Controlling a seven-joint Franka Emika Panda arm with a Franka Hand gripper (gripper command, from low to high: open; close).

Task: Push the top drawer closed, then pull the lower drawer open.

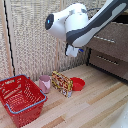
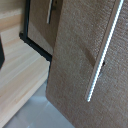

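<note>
The dark brown dresser stands at the exterior view's right. Its top drawer has a pale bar handle and stands out a little from the lower drawer beneath it. My gripper hangs off the white wrist just left of the top drawer's front, apart from it. Its fingers are too blurred to read. In the wrist view the top drawer front fills the middle and right of the frame, its handle running across it. The lower drawer shows behind with its thin handle.
A red wire basket sits at the exterior view's lower left. Beside it stand a pink cup, a colourful box and a red bowl on the pale wooden floor. A woven screen forms the back wall.
</note>
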